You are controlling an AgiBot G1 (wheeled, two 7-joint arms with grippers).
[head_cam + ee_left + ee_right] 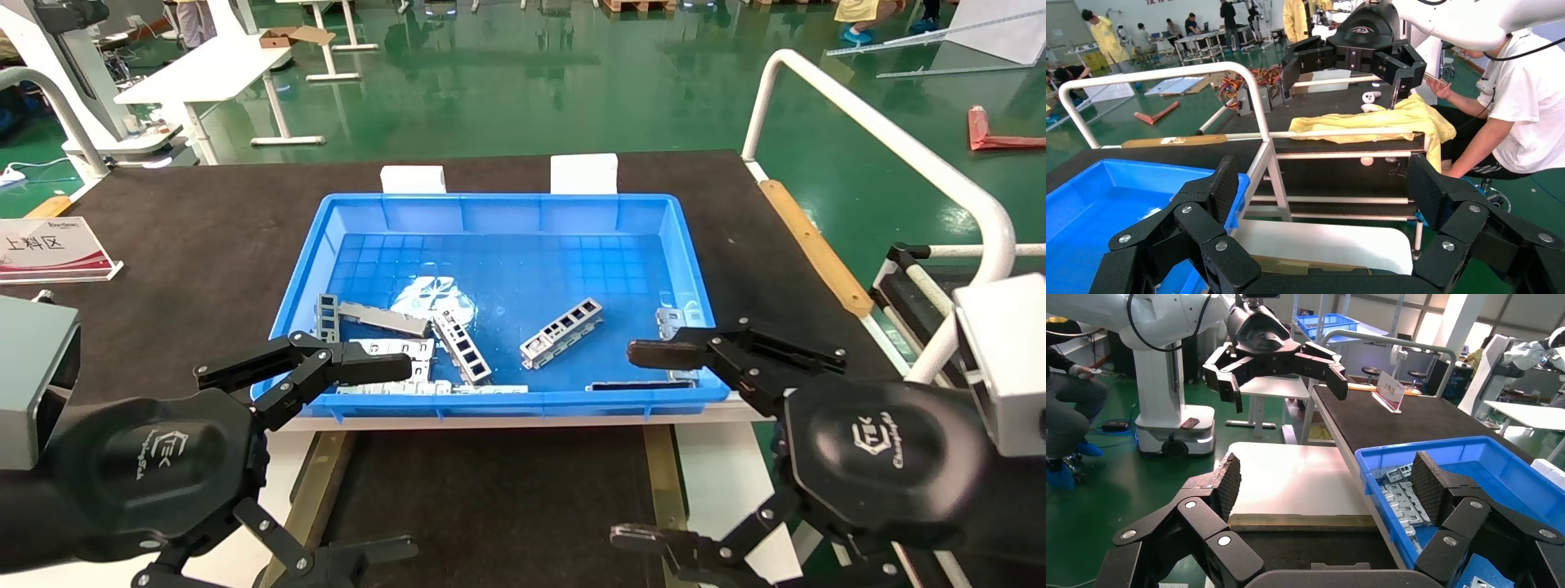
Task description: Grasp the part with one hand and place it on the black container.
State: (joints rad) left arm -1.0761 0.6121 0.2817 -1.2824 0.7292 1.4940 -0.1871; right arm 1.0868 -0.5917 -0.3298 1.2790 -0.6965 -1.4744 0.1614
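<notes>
Nothing is grasped yet: both the left tool and the right tool hover spread and empty at the bin's near edge. The part lies loose right of centre in the bin, so the next move calls for one tool to reach in over it; the black container waits near, below the bin

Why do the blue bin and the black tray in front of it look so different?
The blue bin has tall walls and holds metal parts, like the windowed part; the black container looks flat and shows nothing on it. The bin is bright plastic; the container is dark with brass-coloured side rails. Both are rectangular.
</notes>
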